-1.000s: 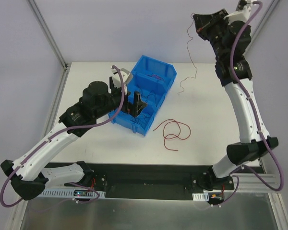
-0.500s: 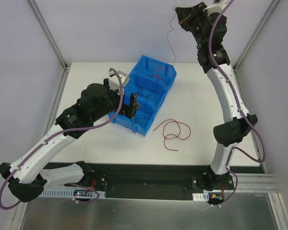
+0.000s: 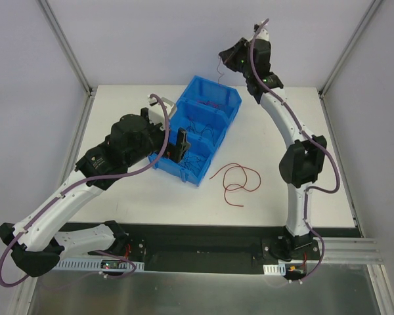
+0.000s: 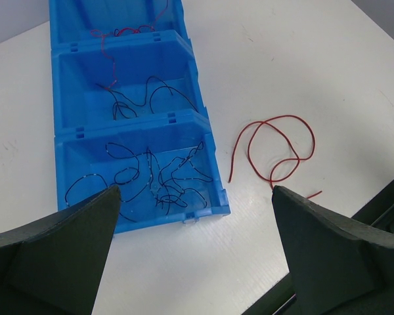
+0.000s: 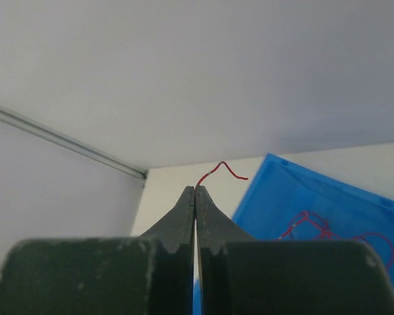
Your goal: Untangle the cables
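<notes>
1. Your right gripper (image 5: 195,189): clenched on a hair-thin, kinked red wire (image 5: 220,167), high beyond the far rim of the glossy blue three-compartment plastic bin (image 4: 128,41).
2. Your left gripper (image 4: 194,197): released wide above curly black wires (image 4: 161,177) in the near compartment.
3. Looped red strand (image 4: 282,117): on the matte white tabletop (image 4: 315,59), beside the bin, apart from every edge.

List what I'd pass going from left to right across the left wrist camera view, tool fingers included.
The tool's left finger → blue three-compartment bin → loose red cable on the white table → the tool's right finger.
</notes>
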